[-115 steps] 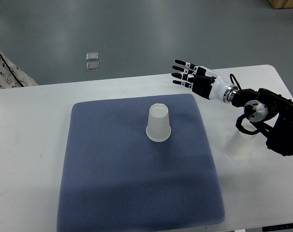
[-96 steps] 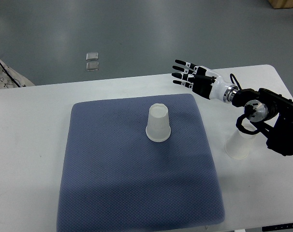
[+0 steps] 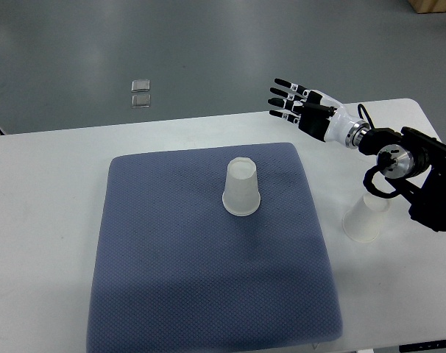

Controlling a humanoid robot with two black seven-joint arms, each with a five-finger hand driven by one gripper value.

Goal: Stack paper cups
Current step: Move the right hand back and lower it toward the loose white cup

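A white rectangular table (image 3: 46,191) carries a blue-grey textured fabric mat (image 3: 208,279). On the mat's upper middle stands an upside-down translucent white paper cup (image 3: 241,188), upright on its rim. A second translucent white paper cup (image 3: 364,218), also inverted, sits on the bare tabletop just off the mat's right edge, partly hidden by the arm's black joint, so whether they touch is hard to tell. The right hand (image 3: 304,110), black and white with jointed fingers (image 3: 283,92), hangs above the table's far edge, well apart from both cups, its fingers spread wide and holding nothing. On the grey floor beyond the table lie two small clear square objects (image 3: 140,93).
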